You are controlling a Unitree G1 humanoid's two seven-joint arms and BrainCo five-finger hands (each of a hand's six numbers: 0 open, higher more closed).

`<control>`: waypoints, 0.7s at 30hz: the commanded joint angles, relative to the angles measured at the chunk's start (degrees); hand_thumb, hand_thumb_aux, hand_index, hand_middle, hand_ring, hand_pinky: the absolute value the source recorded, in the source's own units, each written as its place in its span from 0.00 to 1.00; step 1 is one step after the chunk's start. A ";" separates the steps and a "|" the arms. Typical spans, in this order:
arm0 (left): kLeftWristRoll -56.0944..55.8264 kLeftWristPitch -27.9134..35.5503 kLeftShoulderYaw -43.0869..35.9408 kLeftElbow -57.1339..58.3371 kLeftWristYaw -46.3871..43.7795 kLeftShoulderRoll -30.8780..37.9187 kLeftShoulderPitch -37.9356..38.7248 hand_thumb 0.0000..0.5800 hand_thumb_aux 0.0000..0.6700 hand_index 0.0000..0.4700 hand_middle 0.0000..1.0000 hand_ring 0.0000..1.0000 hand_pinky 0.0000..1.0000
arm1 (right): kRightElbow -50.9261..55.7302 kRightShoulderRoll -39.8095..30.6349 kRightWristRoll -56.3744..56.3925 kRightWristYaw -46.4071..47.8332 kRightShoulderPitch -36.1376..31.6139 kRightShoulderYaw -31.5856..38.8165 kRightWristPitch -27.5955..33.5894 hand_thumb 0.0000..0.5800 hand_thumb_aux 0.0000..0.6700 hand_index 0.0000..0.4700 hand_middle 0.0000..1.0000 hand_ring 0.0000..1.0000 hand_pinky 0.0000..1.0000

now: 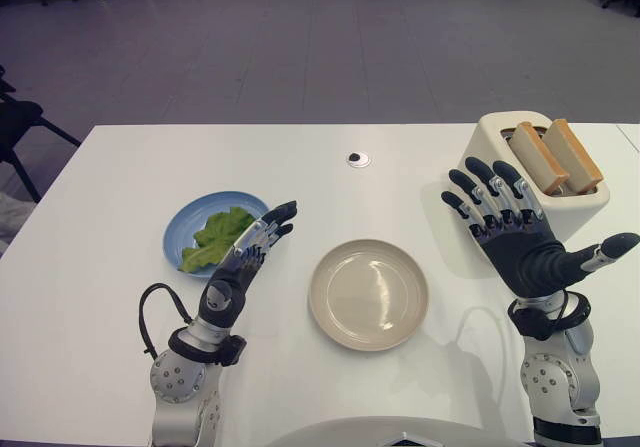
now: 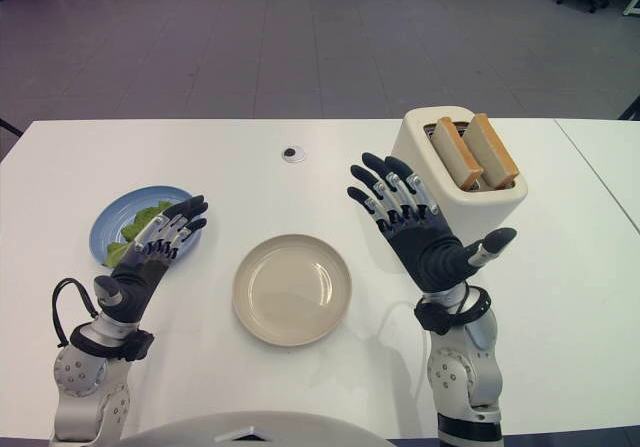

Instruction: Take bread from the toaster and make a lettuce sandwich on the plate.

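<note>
left eye view: my left hand (image 1: pixel 240 267), spread and empty, hovers beside the lettuce (image 1: pixel 213 235) on the blue plate (image 1: pixel 183 225). right eye view: it covers part of the lettuce; my right hand (image 2: pixel 425 239), also released, fronts the toaster (image 2: pixel 505 199) holding two upright browned bread slices (image 2: pixel 458 154).

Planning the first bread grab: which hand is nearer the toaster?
Right. The right hand is raised, open, just in front of the toaster, towards its left side. The left hand is across the table, beside the blue plate of lettuce.
</note>
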 commanded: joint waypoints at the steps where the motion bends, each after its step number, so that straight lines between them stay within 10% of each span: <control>1: 0.51 0.58 -0.09 -0.20 -0.01 0.39 0.21 0.00 0.00 0.00 0.00 0.00 0.00 | 0.16 -0.19 -0.68 0.11 0.31 -0.08 -0.05 0.00 0.00 0.00 0.00 0.00 0.00; 21: 1.36 0.52 -0.44 0.50 -0.10 0.48 -0.36 0.00 0.00 0.00 0.00 0.00 0.00 | -0.11 -2.26 -12.29 -5.58 -2.03 -4.32 -4.28 0.00 0.00 0.00 0.00 0.00 0.00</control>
